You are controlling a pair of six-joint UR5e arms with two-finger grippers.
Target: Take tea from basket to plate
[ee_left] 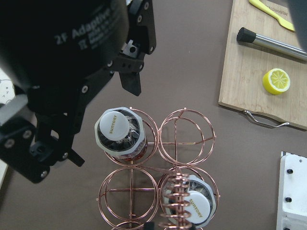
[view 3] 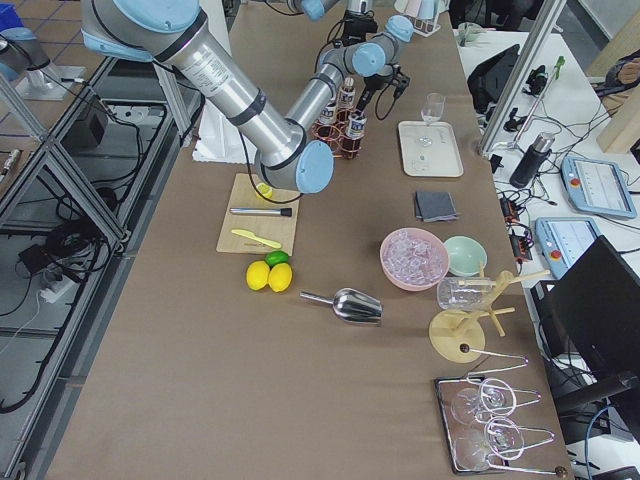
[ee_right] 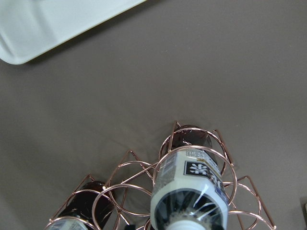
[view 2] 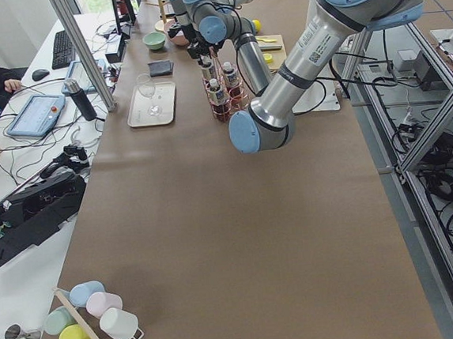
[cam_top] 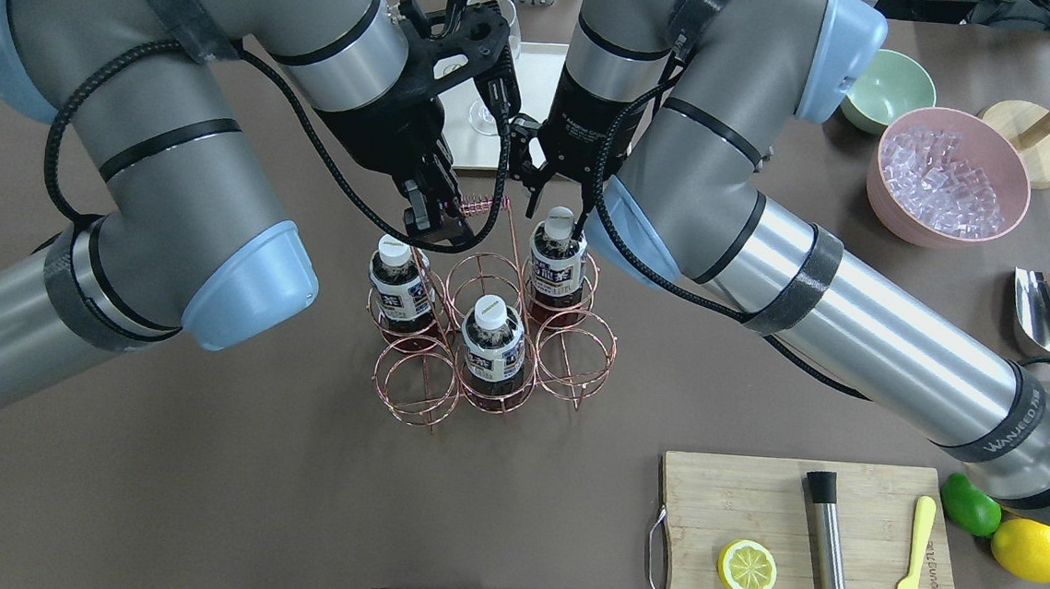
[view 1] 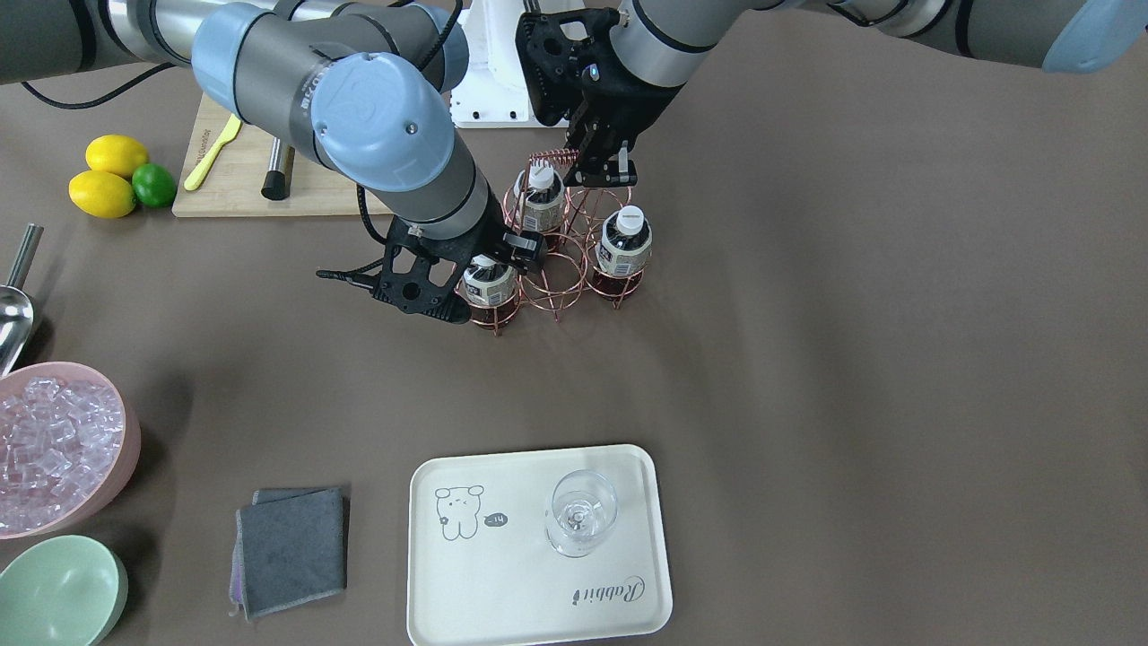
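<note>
The copper wire basket (view 1: pixel 553 289) stands mid-table with three tea bottles in it (cam_top: pixel 401 286) (cam_top: pixel 494 343) (cam_top: pixel 555 260). My right gripper (view 1: pixel 499 260) is open, with one finger (ee_left: pixel 130 84) on each side of the top of the far-right bottle (ee_left: pixel 116 130); neither finger touches the bottle. My left gripper (cam_top: pixel 438 219) is shut on the basket's twisted handle (view 1: pixel 553 159). The cream plate (view 1: pixel 502 574) lies at the table edge across from me, apart from the basket, with a clear glass (view 1: pixel 581 513) on it.
A wooden cutting board (view 1: pixel 242 170) holds a yellow knife, a muddler and half a lemon. Lemons and a lime (view 1: pixel 153 186) lie beside it. A pink bowl of ice (view 1: pixel 54 449), a green bowl (view 1: pixel 58 592), a metal scoop (view 1: pixel 13 314) and a grey cloth (view 1: pixel 291 547) are on my right side.
</note>
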